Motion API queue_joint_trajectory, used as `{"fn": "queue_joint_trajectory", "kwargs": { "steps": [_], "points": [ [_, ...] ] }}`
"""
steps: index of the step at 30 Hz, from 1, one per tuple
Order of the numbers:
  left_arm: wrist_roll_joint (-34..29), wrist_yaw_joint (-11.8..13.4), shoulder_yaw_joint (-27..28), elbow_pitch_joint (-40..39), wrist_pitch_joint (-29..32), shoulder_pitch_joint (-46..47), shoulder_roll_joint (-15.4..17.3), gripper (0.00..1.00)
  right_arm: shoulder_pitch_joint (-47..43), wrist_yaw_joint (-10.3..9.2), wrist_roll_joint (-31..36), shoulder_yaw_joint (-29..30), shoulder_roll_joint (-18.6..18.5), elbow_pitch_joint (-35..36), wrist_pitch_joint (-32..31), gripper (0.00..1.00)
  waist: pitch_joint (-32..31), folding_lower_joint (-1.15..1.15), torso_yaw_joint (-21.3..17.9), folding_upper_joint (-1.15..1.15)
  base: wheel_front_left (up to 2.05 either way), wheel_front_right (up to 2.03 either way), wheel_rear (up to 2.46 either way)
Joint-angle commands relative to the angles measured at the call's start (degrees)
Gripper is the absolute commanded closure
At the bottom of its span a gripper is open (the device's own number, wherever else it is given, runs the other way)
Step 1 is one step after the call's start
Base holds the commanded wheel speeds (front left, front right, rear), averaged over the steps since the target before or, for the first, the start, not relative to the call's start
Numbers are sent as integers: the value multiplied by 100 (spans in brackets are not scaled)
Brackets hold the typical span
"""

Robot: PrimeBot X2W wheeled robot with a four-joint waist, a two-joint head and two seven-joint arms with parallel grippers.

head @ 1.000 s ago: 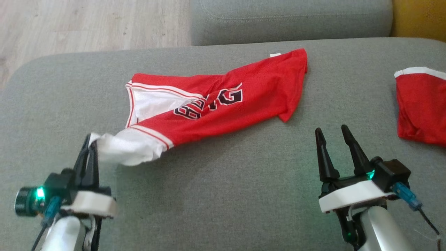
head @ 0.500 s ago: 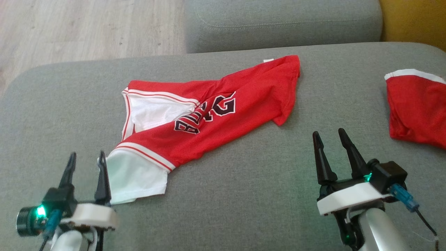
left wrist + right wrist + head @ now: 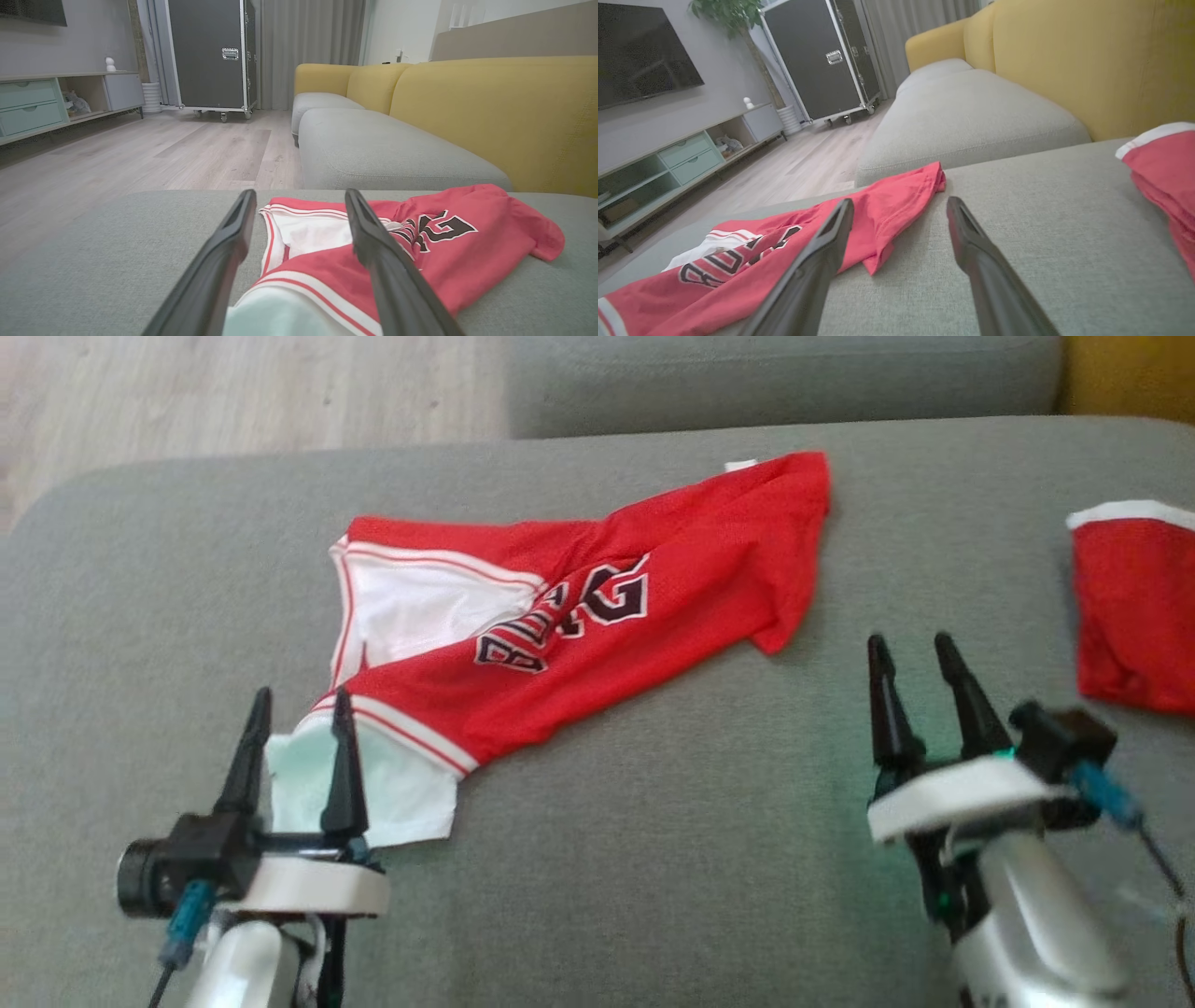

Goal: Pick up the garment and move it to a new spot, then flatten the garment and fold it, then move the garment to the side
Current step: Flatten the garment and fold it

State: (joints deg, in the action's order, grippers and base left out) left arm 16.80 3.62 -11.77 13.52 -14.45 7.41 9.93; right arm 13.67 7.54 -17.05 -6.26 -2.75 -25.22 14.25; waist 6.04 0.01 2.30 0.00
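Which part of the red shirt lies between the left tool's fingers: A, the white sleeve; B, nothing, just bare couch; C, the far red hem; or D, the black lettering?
A. The left tool stands open, and the white sleeve of the red shirt lies loose in its gap, not pinched.

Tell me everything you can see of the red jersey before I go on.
The red jersey with white trim and black lettering, thin soft fabric by the look, lies crumpled and folded over itself on the grey fabric cushion, slanting from near left to far right. Its white inside shows at one opening. Its white near end lies between the fingers of the open left pincer; whether they touch cannot be told.
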Motion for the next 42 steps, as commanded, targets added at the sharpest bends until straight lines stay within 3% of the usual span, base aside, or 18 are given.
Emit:
{"fn": "queue_joint_trajectory", "kwargs": {
  "steps": [1, 12, 19, 20, 21, 22, 32, 42],
  "points": [
    [-64, -26, 157, -184, -53, 325, 53, 0, 381, -5, -84, -78, -12, 31, -54, 0, 127, -1, 137, 0, 0, 0, 0],
    [-277, -322, 39, 36, -54, 761, -297, 0, 2327, -5, -1162, 597, -12, -2655, -1297, 0, 603, -1, 827, 0, 0, 0, 0],
    [-369, -424, 86, 140, -54, 898, -444, 0, 3093, -5, -1294, 659, -30, -3634, -1519, 0, 759, -1, 1038, 0, 0, 0, 0],
    [-379, -429, 99, 144, -54, 907, -462, 0, 3165, -5, -1268, 618, -46, -3703, -1516, 18, 773, -1, 1048, 0, 0, 0, 0],
    [-387, -436, 115, 147, -54, 915, -478, 0, 3230, -5, -1225, 550, -70, -3751, -1503, 68, 784, -1, 1053, 0, 0, 0, 0],
    [-394, -441, 134, 150, -54, 920, -493, 0, 3287, -5, -1149, 441, -106, -3765, -1453, 100, 793, -1, 1052, 0, 0, 0, 0],
    [-464, -498, 475, 166, -54, 744, -591, 0, 3192, -5, -544, -1038, -696, -3162, -643, 100, 385, -1, 605, 0, 0, 0, 0],
    [-520, -524, 666, 89, -54, 255, -661, 0, 2573, -5, -328, -1530, -1273, -2214, -1073, 100, -249, -1, 148, 0, 0, 0, 0]
  ]
}}
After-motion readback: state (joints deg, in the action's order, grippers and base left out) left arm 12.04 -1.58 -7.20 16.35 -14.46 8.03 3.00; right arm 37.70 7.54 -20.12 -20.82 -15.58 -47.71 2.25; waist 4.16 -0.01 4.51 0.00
